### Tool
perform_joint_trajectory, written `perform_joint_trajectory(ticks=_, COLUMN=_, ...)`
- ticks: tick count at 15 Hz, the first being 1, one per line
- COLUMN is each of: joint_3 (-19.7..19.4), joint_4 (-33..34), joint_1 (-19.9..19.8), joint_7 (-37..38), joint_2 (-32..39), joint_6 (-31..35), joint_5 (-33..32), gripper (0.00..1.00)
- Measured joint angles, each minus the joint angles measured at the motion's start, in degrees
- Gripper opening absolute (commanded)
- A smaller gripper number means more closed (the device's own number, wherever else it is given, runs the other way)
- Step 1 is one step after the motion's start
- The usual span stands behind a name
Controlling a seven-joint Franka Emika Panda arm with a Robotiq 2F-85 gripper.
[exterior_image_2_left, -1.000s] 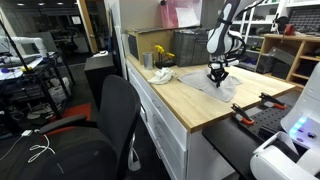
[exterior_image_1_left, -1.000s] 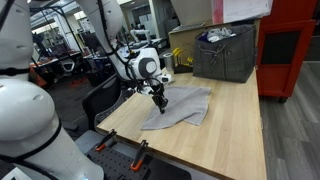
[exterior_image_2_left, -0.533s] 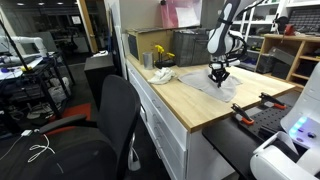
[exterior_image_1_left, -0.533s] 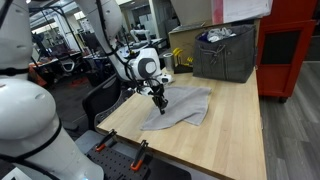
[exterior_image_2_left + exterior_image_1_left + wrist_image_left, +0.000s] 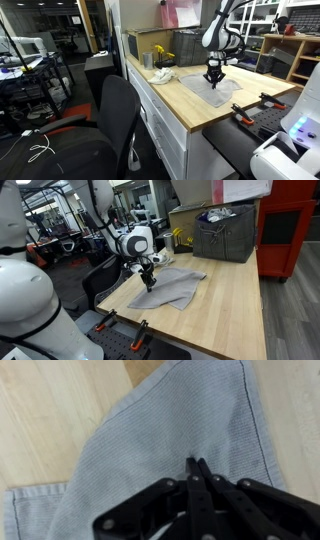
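A grey cloth [image 5: 172, 288] lies spread on the light wooden table [image 5: 235, 300]. It also shows in an exterior view [image 5: 222, 88] and fills most of the wrist view [image 5: 150, 430]. My gripper [image 5: 149, 281] points straight down at the cloth's side nearest the table's left edge. It also shows in an exterior view [image 5: 212, 83]. In the wrist view the fingers [image 5: 197, 462] are closed together with a pinch of cloth between their tips. One hemmed corner of the cloth lies at the lower left of the wrist view.
A dark grey fabric bin [image 5: 225, 232] stands at the back of the table, with a yellow item [image 5: 160, 53] near it. A black office chair [image 5: 105, 120] stands beside the table. Red-handled clamps [image 5: 137, 330] sit on the front edge.
My gripper has moved toward the table's side edge near the chair, and the cloth has slid along with it.
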Motion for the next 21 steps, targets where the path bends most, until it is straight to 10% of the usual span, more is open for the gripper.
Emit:
perform_joint_trajectory(ticks=1, joint_3=1.08, joint_4=-0.23, joint_1=-0.45, joint_7=-1.79, joint_2=-0.73, joint_6=-1.07, joint_5=1.45, gripper=0.0)
perform_joint_trajectory(ticks=2, joint_3=1.9, joint_4=-0.36, joint_1=-0.82, joint_7=-3.35, joint_2=-1.39, joint_6=-2.22, joint_5=2.6, gripper=0.27)
perform_joint_trajectory(ticks=6, joint_3=1.91, joint_4=-0.42, joint_1=-0.99, joint_7=-3.68, joint_2=-2.99, joint_6=-4.69, joint_5=4.37, gripper=0.48)
perform_joint_trajectory(ticks=13, joint_3=-6.92, joint_4=2.76, joint_1=-1.66, joint_7=9.08, joint_2=-2.72, joint_6=-3.52, joint_5=4.29, gripper=0.99)
perform_joint_trajectory(ticks=15, joint_3=-9.2, joint_4=4.6, joint_1=-2.4, joint_7=12.57, joint_2=-1.09, joint_6=-3.52, joint_5=4.32, gripper=1.0)
perform_joint_trajectory(ticks=21, joint_3=-13.52, joint_4=9.67, joint_1=-3.25, joint_7=25.4, joint_2=7.5, joint_6=-3.54, joint_5=5.09, gripper=0.5)
